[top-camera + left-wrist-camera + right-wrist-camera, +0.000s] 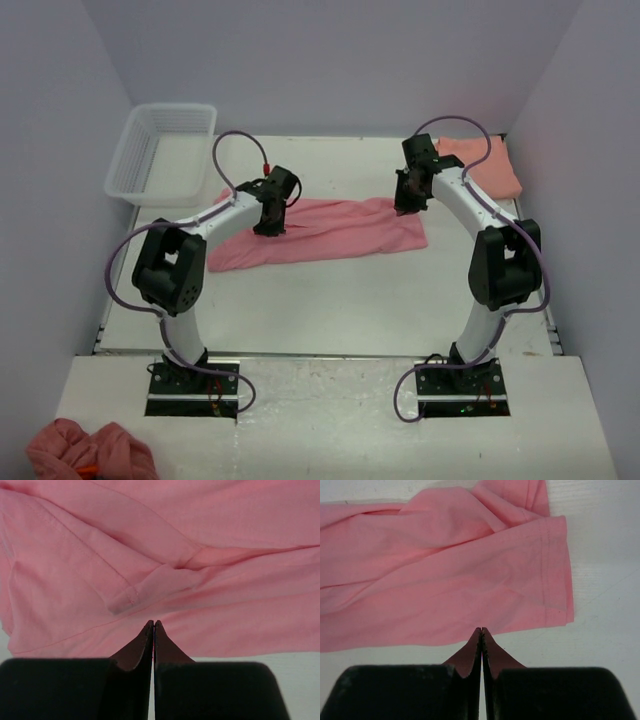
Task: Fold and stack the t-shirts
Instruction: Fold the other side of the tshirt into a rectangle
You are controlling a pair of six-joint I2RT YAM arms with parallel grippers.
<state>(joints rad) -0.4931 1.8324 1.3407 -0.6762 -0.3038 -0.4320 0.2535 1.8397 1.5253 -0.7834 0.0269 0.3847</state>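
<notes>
- The rose-pink cotton t-shirt (340,232) lies as a long rumpled band across the middle of the white bench (350,300), one end toward the left edge and the other toward the right.
- My left pincer (152,624) is closed right down, tips together, beside a doubled-over sleeve (125,597). Whether it has a pinch of cloth, I cannot tell.
- My right pincer (481,630) is likewise squeezed tight, close to the stitched hem (555,580) at the shirt's right end (how many layers it has, if any, I cannot tell).
- To fold well, I'd lift both ends together and level, just clear of the bench. Then I'd carry the near edge over to the far edge so the seams meet.
- Letting one arm run ahead would skew the crease, and a weak pinch could slip on cotton this thin.
- The paler salmon-orange folded t-shirt (485,165) sits at the far right corner, which I'd guess is where the stack belongs.
</notes>
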